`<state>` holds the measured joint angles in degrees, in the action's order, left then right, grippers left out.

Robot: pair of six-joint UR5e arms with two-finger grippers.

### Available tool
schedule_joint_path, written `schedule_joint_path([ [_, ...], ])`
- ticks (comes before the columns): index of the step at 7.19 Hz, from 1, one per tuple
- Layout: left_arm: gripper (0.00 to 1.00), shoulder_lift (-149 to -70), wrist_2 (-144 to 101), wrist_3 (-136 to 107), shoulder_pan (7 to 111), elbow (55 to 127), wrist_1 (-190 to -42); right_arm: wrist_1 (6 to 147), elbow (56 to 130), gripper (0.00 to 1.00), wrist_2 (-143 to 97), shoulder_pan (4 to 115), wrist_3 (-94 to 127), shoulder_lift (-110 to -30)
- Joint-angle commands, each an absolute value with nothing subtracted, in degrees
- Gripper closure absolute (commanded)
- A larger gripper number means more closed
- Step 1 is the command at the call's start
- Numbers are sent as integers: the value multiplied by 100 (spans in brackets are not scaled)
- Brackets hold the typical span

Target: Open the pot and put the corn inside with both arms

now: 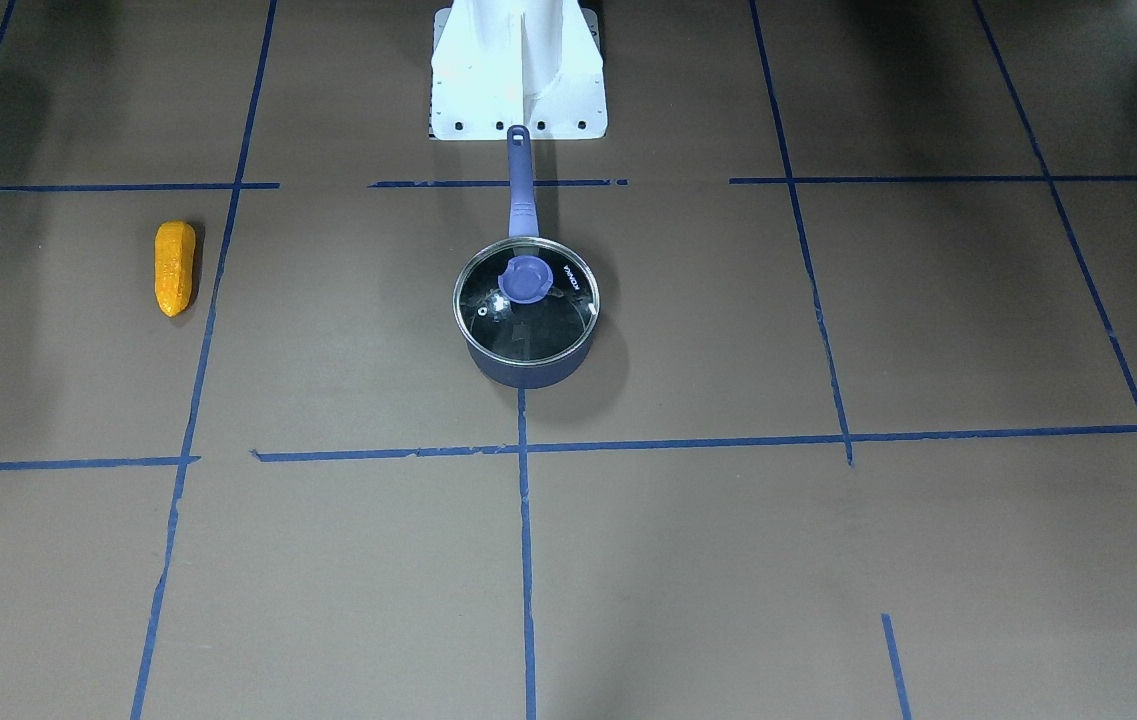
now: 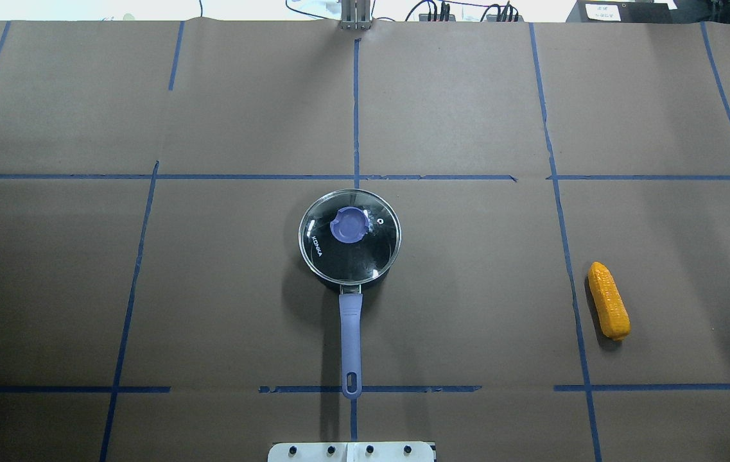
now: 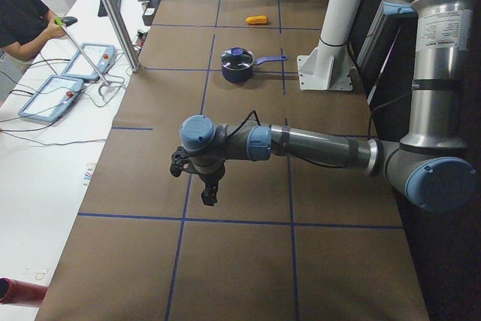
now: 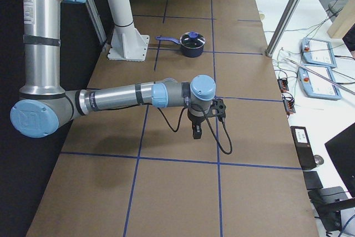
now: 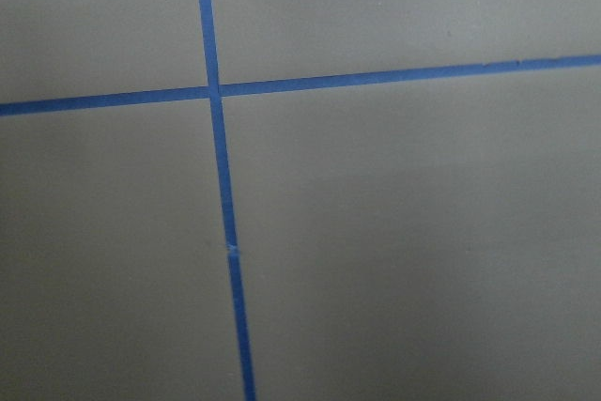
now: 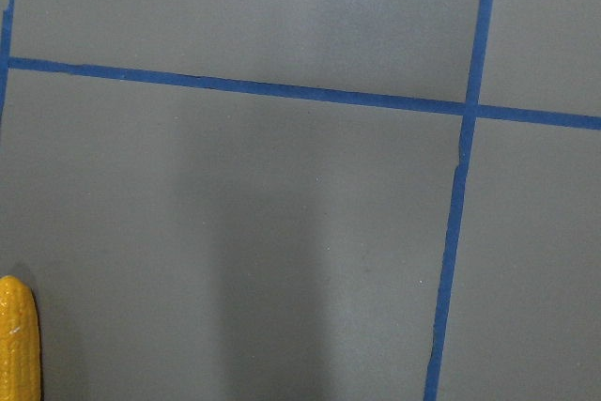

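The paper-covered table (image 2: 467,96), gridded with blue tape (image 2: 356,109), offers broad bare room on every side. The left arm (image 3: 316,144) and right arm (image 4: 122,95) are raised over opposite ends, well apart from everything. I cannot tell whether the fingers of the left gripper (image 3: 210,195) or right gripper (image 4: 197,131) are apart or together. The white mounting base (image 1: 518,80) stands at the near edge. The pot (image 1: 528,372) sits mid-table with its glass lid (image 2: 349,236) on and its handle pointing toward the base. The corn (image 2: 608,300) lies on the right, well apart from the pot and just beside a tape line.

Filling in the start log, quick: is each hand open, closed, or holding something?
Left hand: cannot be told, only a side view shows it.
Right hand: cannot be told, same reason.
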<state>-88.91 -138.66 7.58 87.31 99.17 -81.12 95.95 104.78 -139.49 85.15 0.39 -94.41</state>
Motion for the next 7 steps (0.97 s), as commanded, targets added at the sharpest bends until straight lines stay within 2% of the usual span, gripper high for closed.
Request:
schedule_joint_path([
  [1,0,-9104,-13878,573,8833,9852,-8043,9598,10512,0,-13966,8587,44,-9527],
  [7,0,-8983,-13913,597,8816,10028,-8130,9580,10538,0,-13957,8578,-17,-9501],
])
